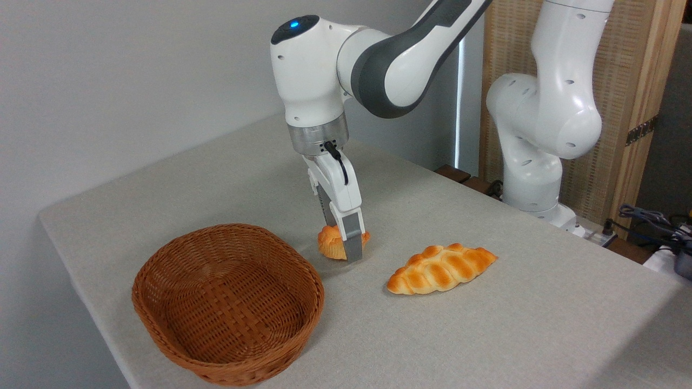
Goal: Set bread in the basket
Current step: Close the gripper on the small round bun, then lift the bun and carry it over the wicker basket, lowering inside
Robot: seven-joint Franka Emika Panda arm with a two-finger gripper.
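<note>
The single fixed camera looks down across a pale grey table (pixel 486 335) from its near corner. The white arm's two-finger gripper (pixel 346 247) points almost straight down, tilted a little toward 5 o'clock, and is open around the small round orange-golden bun with a paler ridged base (pixel 331 243). The near grey finger (pixel 353 237) crosses the bun's front face; the far finger is hidden behind it. The bun sits tipped between the fingers, its base swung toward 7 o'clock, and a soft shadow lies on the cloth just under it, where it rests on the table. A sideways pinch across the bun's waist would probably suit its shape: the ridged base gives the fingers something to bite on.

The oval brown woven wicker basket with low sides (pixel 162 324) stands empty at 8 o'clock from the bun, its near rim just beside it, so the carry should be short and the low wall asks for only a modest lift. The longer braided golden loaf with pointed ends (pixel 440 268) lies flat at 4 o'clock from the gripper, apart from it and untouched. The transfer into the basket is not yet done.
</note>
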